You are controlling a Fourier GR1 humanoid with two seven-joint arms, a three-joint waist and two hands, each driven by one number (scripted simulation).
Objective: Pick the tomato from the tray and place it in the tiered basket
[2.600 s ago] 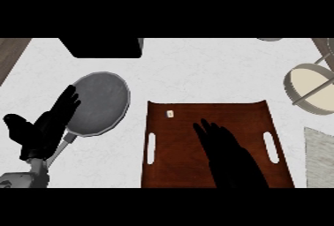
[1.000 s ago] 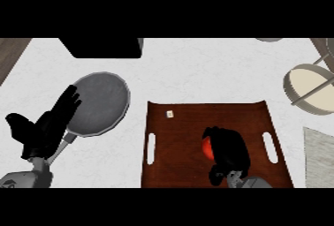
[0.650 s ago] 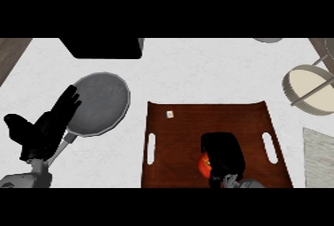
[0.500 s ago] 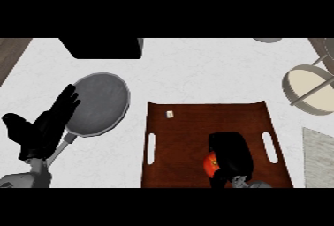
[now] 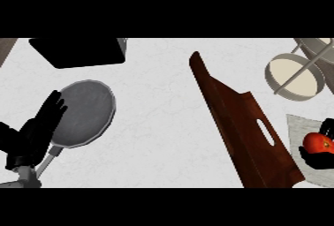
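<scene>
Red round tomato point(image 5: 317, 142) sat at the far right edge of the head view, off the dark brown wooden tray point(image 5: 235, 110) and over a pale grey slab point(image 5: 299, 127) on the counter, cupped in my right hand point(image 5: 316, 160). What worried me most was the carry ahead. Only part of the fruit and of my hand showed, so I judged a smooth, round thing like this could roll out if my fingers eased during the swing toward the basket. It could also knock against the grey bars and be pushed loose. The tray was a second hazard: it showed as a long slanted shape, as though tipped up on one side, lying between me and the open counter, and my forearm could catch it. As for the hold, my fingers point(image 5: 326, 126) curled over the top of the tomato while the palm lay beneath it, black showing both above and below the red, so the hand was closed around it. The tiered basket point(image 5: 268, 74), a cream round bowl in a grey wire frame, stood beyond at the upper right, near but apart. Well off to the left lay a grey round frying pan point(image 5: 81, 112), and beside its handle my left hand point(image 5: 29, 134) rested open, fingers straight.
</scene>
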